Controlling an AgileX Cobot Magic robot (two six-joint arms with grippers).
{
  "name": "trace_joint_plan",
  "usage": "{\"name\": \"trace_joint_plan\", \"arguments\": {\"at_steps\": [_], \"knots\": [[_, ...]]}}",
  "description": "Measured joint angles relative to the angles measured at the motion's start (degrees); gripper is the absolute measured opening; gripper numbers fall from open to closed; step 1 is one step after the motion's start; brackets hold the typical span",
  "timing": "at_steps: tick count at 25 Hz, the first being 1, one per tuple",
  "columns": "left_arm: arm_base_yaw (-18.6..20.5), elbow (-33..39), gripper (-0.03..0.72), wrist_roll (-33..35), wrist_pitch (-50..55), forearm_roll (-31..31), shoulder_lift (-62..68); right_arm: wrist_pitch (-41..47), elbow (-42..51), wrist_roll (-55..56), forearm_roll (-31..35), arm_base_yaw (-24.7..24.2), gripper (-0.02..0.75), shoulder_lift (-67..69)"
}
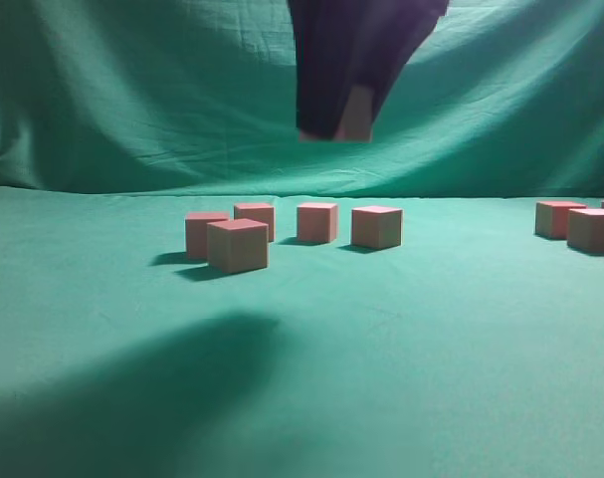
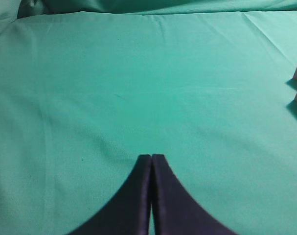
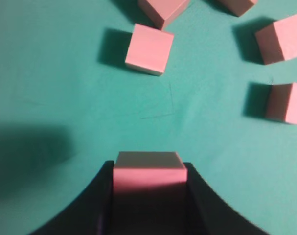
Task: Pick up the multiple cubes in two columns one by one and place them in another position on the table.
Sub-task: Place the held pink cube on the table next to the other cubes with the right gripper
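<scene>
My right fingers (image 3: 149,196) clamp one cube (image 3: 149,175) high above the table (image 1: 102,299); left fingers (image 2: 151,164) are pressed together, empty. I should lower it straight onto bare cloth, clear of the other cubes (image 1: 316,222).

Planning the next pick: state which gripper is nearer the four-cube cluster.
Right. The right gripper hangs above the cluster, shut on a cube. The left gripper sits off to the side.

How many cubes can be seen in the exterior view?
9: one held aloft in the right gripper, four left-centre on the table, one beside them, three right. One is cut off there.
</scene>
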Motion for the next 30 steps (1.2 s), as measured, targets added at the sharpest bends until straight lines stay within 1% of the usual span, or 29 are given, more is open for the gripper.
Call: {"name": "trace_joint_plan", "arguments": {"at_steps": [11,19,30], "knots": [[0.0,0.0,0.0,0.0,0.0,0.0,0.0,0.2,-7.6,-4.4,-2.5,0.1,0.265,11.3],[0.0,0.0,0.0,0.0,0.0,0.0,0.0,-1.2,-8.5,-4.6,-3.1,0.6,0.265,15.4],[0.0,0.0,0.0,0.0,0.0,0.0,0.0,-3.6,-8.6,-4.5,-3.1,0.6,0.265,17.0]]}}
